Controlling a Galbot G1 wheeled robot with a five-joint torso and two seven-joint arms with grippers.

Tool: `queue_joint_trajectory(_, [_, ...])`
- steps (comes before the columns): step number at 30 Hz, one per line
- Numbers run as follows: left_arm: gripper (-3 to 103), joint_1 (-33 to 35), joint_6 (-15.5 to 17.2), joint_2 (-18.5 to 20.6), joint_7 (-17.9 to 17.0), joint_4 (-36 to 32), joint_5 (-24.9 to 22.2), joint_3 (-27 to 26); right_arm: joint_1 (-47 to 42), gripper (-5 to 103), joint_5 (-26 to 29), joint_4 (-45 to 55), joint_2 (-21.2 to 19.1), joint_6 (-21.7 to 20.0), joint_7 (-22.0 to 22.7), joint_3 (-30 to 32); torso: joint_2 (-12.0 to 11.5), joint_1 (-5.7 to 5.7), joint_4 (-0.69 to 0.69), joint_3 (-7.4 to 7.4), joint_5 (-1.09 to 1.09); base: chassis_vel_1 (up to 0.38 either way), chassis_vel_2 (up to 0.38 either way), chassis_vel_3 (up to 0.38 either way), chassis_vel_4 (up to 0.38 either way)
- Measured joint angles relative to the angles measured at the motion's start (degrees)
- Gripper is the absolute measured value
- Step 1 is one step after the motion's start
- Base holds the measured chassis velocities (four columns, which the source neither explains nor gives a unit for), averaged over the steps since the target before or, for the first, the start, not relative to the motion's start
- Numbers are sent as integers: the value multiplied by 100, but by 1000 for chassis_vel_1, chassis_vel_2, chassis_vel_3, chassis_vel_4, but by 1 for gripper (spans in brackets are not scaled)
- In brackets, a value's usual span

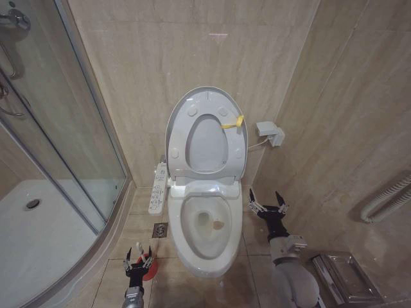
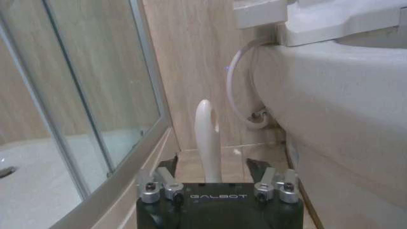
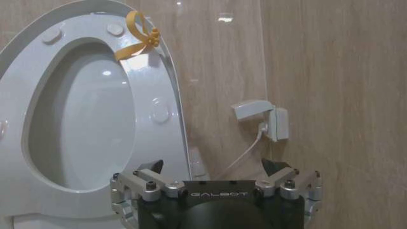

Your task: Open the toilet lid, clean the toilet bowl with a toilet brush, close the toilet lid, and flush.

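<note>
Head view: the toilet lid point(image 1: 207, 131) stands raised against the wall, the stained toilet bowl point(image 1: 207, 226) exposed; the left gripper point(image 1: 137, 260) hovers spread over the red holder cup point(image 1: 149, 268), the right gripper point(image 1: 268, 206) idles spread beside the bowl.

Left wrist view: the toilet brush point(image 2: 208, 143) handle rises between parted fingers, ungrasped; closing comes next, bristles hidden.

Right wrist view: lid's underside, yellow tag point(image 3: 137, 38).

— What's that raised oval white plastic toilet lid point(image 1: 207, 96) like?
— Glossy and smooth, same as the white ceramic toilet bowl point(image 1: 192, 253), which has a brownish stain inside.
— And the walls?
— Polished beige stone-look tiles point(image 1: 160, 51) beside clear glass shower panels point(image 1: 45, 115).
— The brush?
— The thin white toilet brush handle point(image 2: 207, 143) looks like smooth plastic — the left hand point(image 2: 219, 169) is matt black with bare metal knuckles.
</note>
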Motion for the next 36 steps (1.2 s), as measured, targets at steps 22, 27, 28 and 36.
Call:
queue_joint_trajectory(22, [18,-137,-288,100,225,135,313,-129,0,100,0,0,0,0,0,0,0,0,-2,0,1,0,0,0,0])
queue_joint_trajectory(27, [18,86,-296,89,200,-311,360,-112,0,100,0,0,0,0,0,0,0,0,1,0,0,0,0,0,0])
queue_joint_trajectory(28, [18,149,-330,86,180,-450,410,-111,0,100,0,0,0,0,0,0,0,0,0,0,1,0,0,0,0])
queue_joint_trajectory(36, [18,560,-566,89,-5,-1144,740,-185,0,100,0,0,0,0,0,0,0,0,0,0,0,0,0,0,0])
